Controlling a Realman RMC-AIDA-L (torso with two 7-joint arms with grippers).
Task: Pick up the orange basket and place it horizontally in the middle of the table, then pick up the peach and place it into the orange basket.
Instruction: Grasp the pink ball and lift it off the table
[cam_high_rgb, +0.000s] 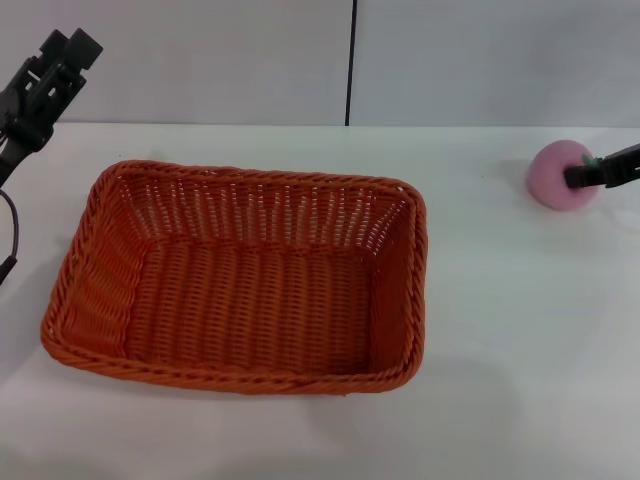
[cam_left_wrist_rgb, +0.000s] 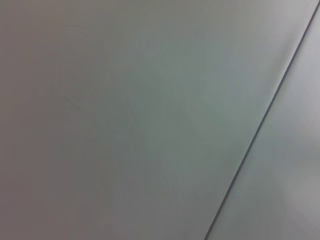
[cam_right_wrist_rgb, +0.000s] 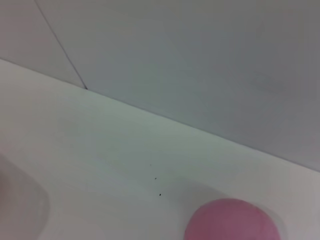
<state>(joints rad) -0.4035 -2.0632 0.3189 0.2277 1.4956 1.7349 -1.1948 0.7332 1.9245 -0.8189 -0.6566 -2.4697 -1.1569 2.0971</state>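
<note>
The orange basket (cam_high_rgb: 240, 280) lies lengthwise on the white table (cam_high_rgb: 510, 340), left of centre, mouth up and empty. The pink peach (cam_high_rgb: 558, 178) rests at the far right of the table. My right gripper (cam_high_rgb: 583, 175) comes in from the right edge, its tip against the peach's right side at mid height. How it holds the peach is hidden. The right wrist view shows the peach (cam_right_wrist_rgb: 232, 222) close by on the table (cam_right_wrist_rgb: 100, 155). My left gripper (cam_high_rgb: 55, 62) hangs raised at the far left, above and behind the basket's left end, holding nothing.
A grey wall with a dark vertical seam (cam_high_rgb: 350, 60) runs behind the table. A black cable (cam_high_rgb: 10, 240) hangs at the left edge beside the basket. Bare tabletop lies between the basket and the peach.
</note>
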